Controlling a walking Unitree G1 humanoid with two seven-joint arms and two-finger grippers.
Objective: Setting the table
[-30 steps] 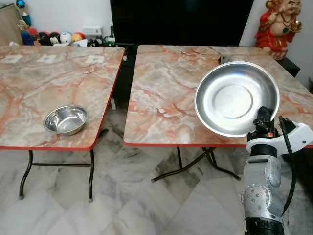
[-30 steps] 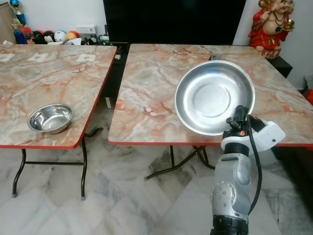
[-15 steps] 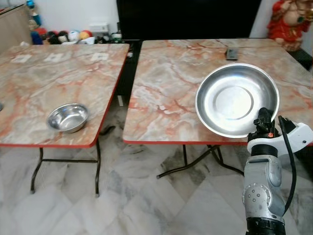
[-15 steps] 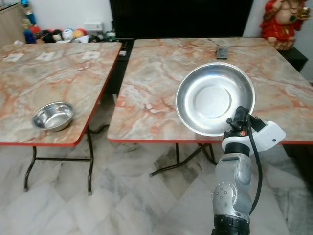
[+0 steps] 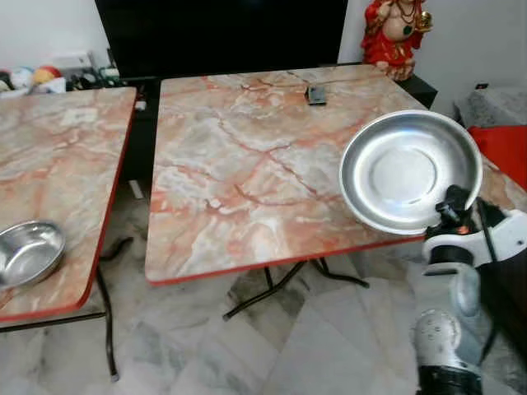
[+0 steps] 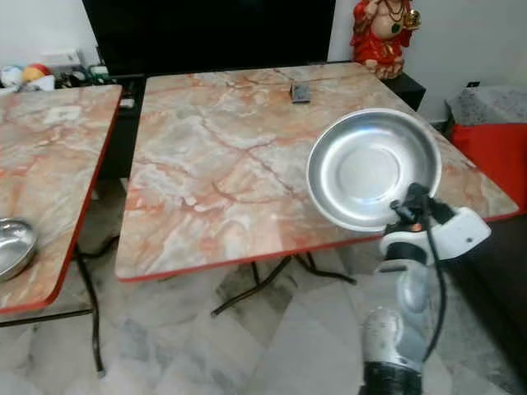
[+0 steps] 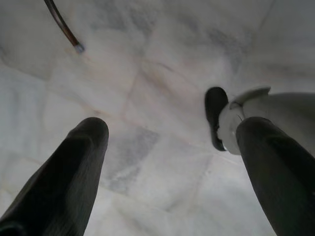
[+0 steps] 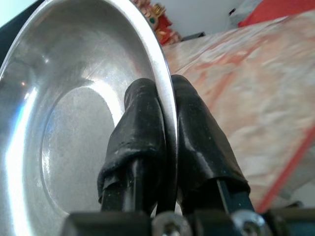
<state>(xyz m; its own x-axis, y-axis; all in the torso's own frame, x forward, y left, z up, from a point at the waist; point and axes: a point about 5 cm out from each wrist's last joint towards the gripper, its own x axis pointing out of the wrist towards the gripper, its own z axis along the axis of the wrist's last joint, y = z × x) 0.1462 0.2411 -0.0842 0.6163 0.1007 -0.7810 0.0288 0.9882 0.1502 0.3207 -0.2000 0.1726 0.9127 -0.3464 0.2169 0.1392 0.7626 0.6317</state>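
Observation:
My right gripper (image 5: 452,203) is shut on the rim of a large steel plate (image 5: 409,169), holding it tilted upright above the front right corner of the right marble table (image 5: 247,156). In the right wrist view the two black fingers (image 8: 142,123) pinch the plate's edge (image 8: 165,93) between them. A small steel bowl (image 5: 26,253) sits near the front edge of the left marble table (image 5: 58,156). My left gripper (image 7: 167,137) hangs open over the marble floor (image 7: 147,73).
A small dark device (image 5: 315,95) lies at the far side of the right table. A red figurine (image 5: 397,33) stands at the back right, and a red cushion (image 5: 501,148) lies right of the table. A gap of floor (image 5: 132,222) separates the tables.
The camera has swung to the right: both tables and the bowl have shifted left in view. The plate stays gripped in my right gripper at about the same height.

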